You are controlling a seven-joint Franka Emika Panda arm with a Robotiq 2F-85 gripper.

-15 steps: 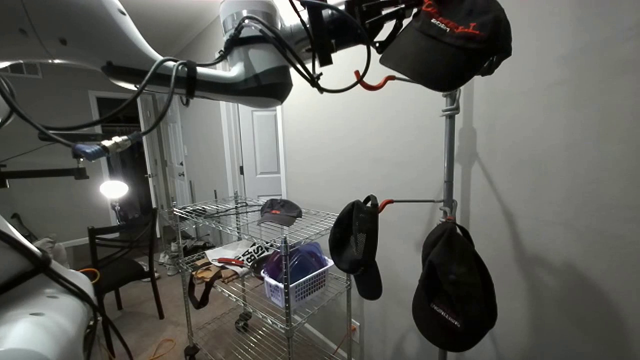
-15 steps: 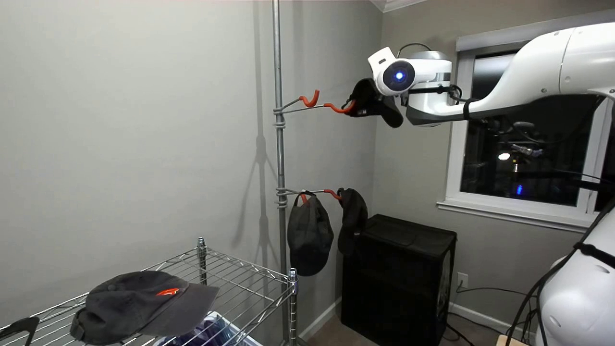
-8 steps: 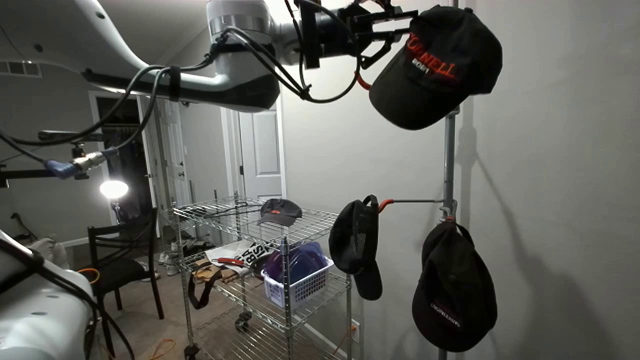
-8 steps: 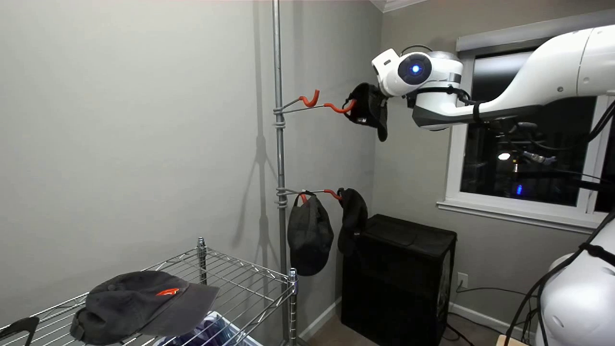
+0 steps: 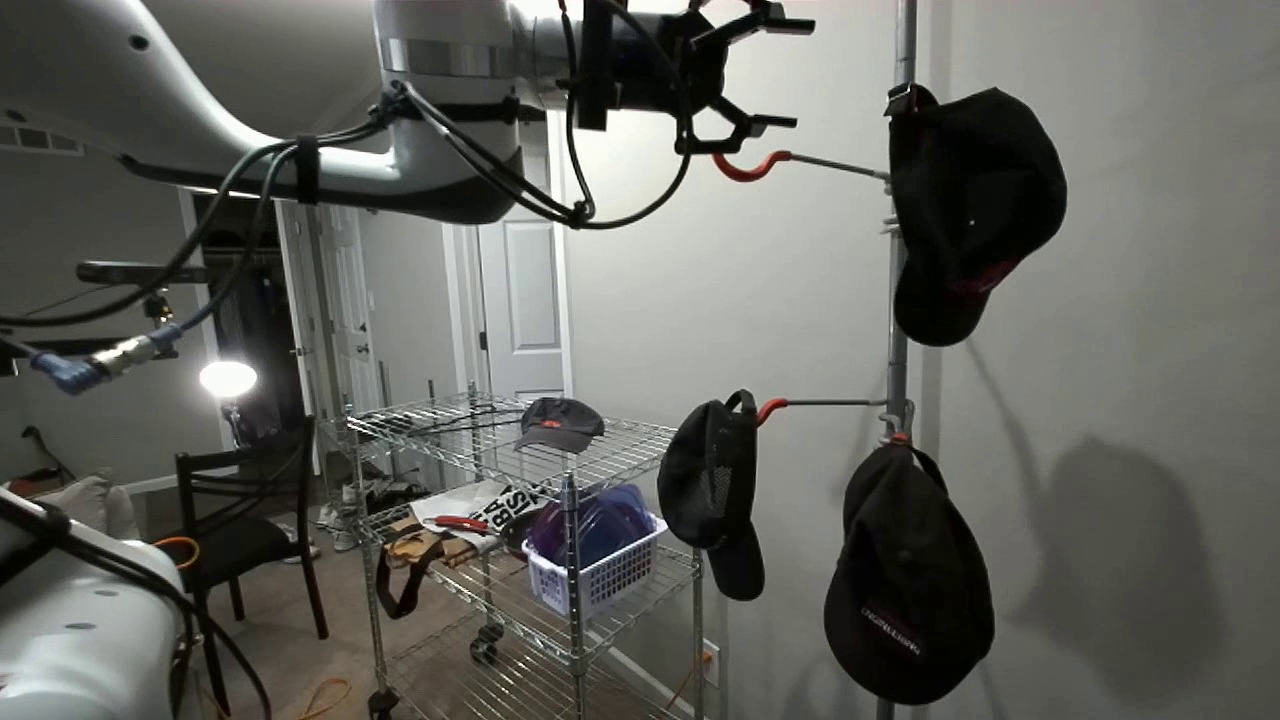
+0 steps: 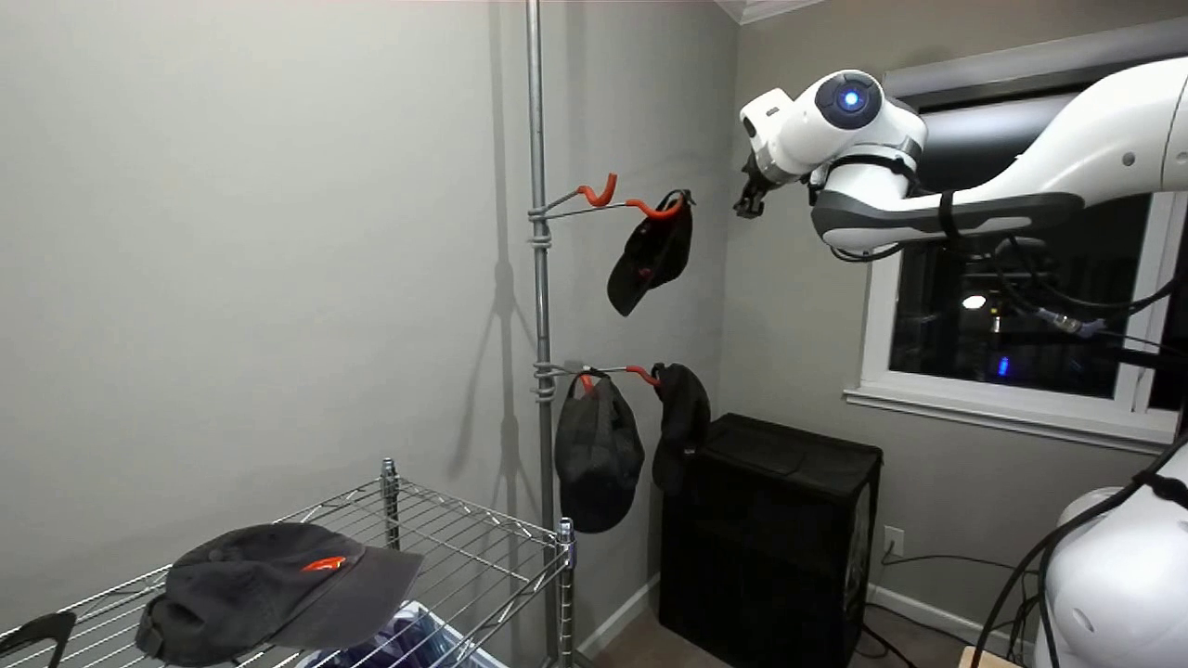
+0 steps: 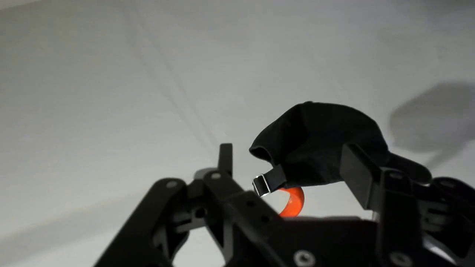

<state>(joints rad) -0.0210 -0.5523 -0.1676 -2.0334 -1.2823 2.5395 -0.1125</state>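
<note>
Since the earlier frame, your gripper [image 5: 788, 74] has drawn back, its fingers [image 5: 795, 26] spreading, and the black cap [image 6: 657, 252] has swung brim-down toward the pole [image 6: 541, 306]. Left to right, in an exterior view, you have: a grey cap [image 6: 278, 589] on the wire shelf [image 6: 478, 508], its brim facing the right-hand corner post [image 6: 567, 547] but well apart from it; the pole, with a dark cap [image 6: 599, 455] hanging from a red lower hook [image 6: 586, 381]; and, above, the black cap, its rear strap [image 7: 277, 177] at the tip of an upper hook [image 6: 655, 211], though how securely it sits you cannot tell. Judged by its folds, it should prove light, limp in the crown, firmer in the brim, hardly fragile and not very slippery. Were you to take hold, the crown's cloth beside the strap, clear of the metal buckle [image 7: 261, 184], would likely serve best. Just below hangs a second dark cap [image 6: 682, 422], with a black box [image 6: 770, 547] farther right. Rightmost, your gripper stands wide, nothing between its fingers; the wrist view sets the black cap between the fingertips only by line of sight, the two being apart.
</note>
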